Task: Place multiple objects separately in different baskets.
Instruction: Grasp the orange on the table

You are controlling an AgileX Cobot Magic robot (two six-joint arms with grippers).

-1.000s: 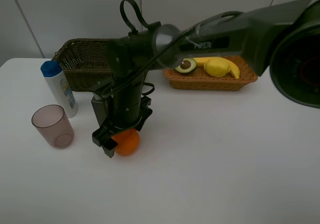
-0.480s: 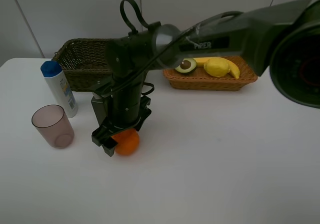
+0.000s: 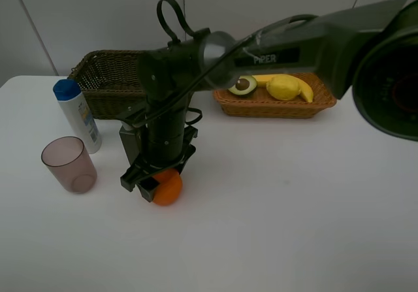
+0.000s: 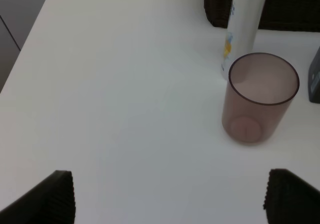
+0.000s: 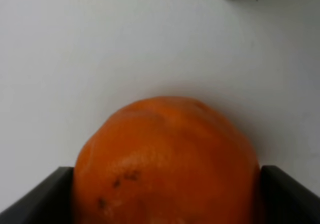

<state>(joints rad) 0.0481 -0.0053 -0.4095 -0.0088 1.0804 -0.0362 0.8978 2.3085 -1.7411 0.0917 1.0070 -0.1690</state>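
An orange (image 3: 168,188) lies on the white table, left of centre. My right gripper (image 3: 154,181) reaches across from the right and points down, shut on the orange. In the right wrist view the orange (image 5: 165,156) fills the space between the two fingers (image 5: 42,196). My left gripper (image 4: 170,199) is open and empty over bare table, in front of the translucent mauve cup (image 4: 260,98). The cup (image 3: 68,164) stands upright beside the white blue-capped bottle (image 3: 77,115). The avocado half (image 3: 243,85), lemon (image 3: 283,87) and banana (image 3: 305,94) lie in the orange-tan basket (image 3: 281,107). The green and pink bottles are not in view.
The dark olive-brown basket (image 3: 104,76) stands at the back left, behind the bottle and partly behind my right arm. It also shows in the left wrist view (image 4: 292,13). The white table (image 3: 294,207) ends at a grey wall behind.
My right gripper's fingers have drawn in slightly around the orange. Nothing else has moved.
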